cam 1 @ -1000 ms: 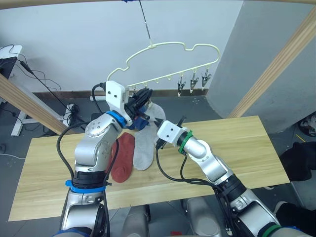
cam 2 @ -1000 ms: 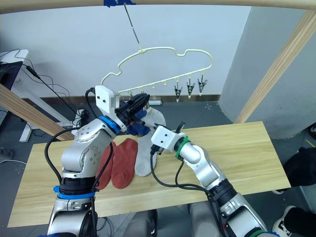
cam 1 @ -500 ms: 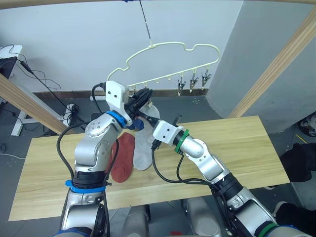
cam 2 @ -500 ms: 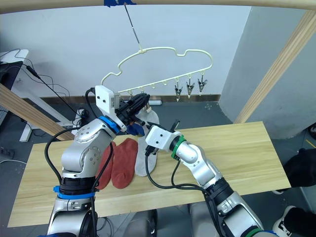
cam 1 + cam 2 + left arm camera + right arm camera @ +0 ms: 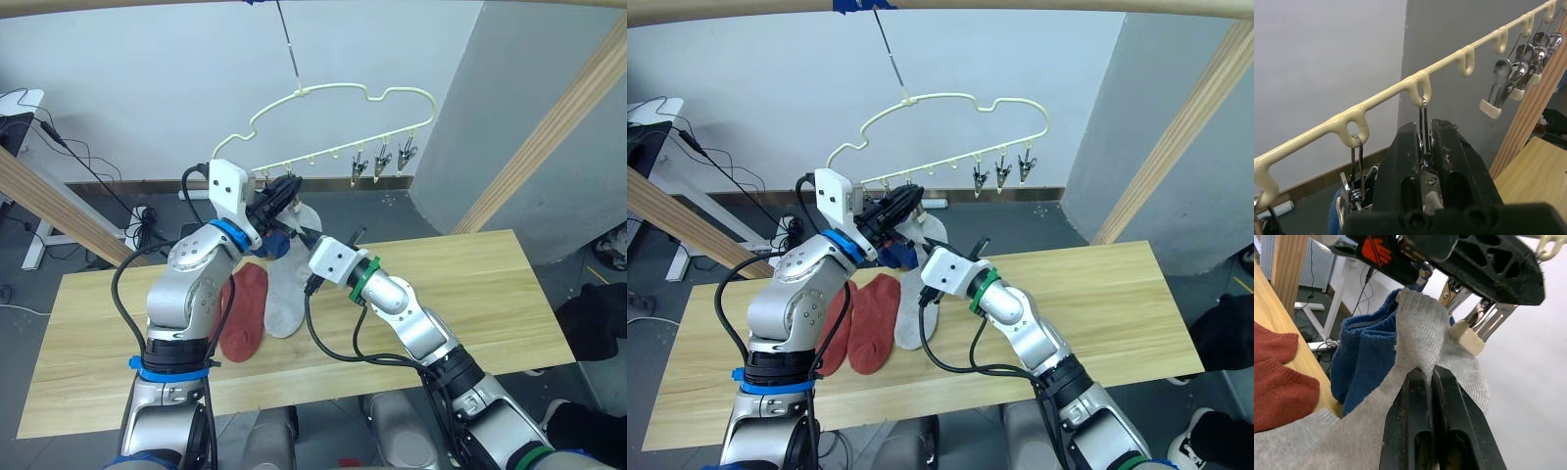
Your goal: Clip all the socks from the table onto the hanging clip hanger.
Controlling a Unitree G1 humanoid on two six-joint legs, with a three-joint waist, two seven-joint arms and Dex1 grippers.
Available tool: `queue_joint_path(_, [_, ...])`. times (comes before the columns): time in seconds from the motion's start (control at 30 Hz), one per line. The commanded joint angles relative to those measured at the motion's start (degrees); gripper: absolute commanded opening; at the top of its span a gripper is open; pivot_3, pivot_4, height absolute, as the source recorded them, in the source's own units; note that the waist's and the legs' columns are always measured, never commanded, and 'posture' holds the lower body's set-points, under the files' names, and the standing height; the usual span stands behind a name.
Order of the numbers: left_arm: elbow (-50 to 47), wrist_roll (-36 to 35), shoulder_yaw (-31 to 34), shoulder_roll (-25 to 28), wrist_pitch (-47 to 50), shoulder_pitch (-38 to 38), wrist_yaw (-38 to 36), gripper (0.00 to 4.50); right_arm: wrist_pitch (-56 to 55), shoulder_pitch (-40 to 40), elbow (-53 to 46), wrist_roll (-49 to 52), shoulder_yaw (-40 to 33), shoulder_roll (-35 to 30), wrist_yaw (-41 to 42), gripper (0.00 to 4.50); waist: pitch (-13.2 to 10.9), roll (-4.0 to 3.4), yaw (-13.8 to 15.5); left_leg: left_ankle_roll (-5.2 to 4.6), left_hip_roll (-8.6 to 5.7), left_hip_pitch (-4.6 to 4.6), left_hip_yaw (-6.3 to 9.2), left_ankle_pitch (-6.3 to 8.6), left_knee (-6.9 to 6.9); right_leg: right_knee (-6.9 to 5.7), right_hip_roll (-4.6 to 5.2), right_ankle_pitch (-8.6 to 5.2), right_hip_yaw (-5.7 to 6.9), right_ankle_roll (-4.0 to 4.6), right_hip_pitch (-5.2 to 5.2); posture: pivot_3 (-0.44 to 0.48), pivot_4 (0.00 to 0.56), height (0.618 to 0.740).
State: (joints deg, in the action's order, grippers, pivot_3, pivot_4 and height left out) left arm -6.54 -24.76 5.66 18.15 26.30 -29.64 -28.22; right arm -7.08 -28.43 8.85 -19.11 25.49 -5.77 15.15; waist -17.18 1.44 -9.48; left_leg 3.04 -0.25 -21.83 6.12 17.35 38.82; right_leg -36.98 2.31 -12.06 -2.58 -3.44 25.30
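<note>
Spanning pale planks, the table (image 5: 509, 294) fronts white wall; left gripper (image 5: 1425, 147) squeezes clip, right gripper (image 5: 1429, 382) pinches grey sock (image 5: 1420, 328)

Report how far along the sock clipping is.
Done: blue socks already hang from the clip hanger. In hand: the left gripper squeezes a clip, and the right gripper lifts a grey sock to it. Left: two rust-red socks and another grey sock lie on the table.
</note>
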Motion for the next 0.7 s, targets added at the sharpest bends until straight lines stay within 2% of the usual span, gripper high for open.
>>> queue_joint_path(0.03, [-1.2, -0.9, 0.5, 0.6, 0.7, -0.4, -0.4, 0.09, -1.4, 0.7, -2.7, -0.3, -0.7, 0.5, -1.0, 0.0, 0.0, 0.0, 0.0, 0.0, 0.0, 0.0, 0.0, 0.0, 0.0, 0.0, 0.0, 0.0, 0.0, 0.0, 0.0, -0.266, 0.323, 0.74])
queue_joint_path(0.7, [-2.6, -1.4, 0.2, 0.9, 2.1, 0.0, -0.1, 0.09, -1.5, -2.7, -0.1, 0.6, -2.4, 4.3, -3.2, 0.0, 0.0, 0.0, 0.0, 0.0, 0.0, 0.0, 0.01, 0.0, -0.02, -0.01, 0.01, 0.0, 0.01, 0.0, 0.01, -0.257, 0.312, 0.74])
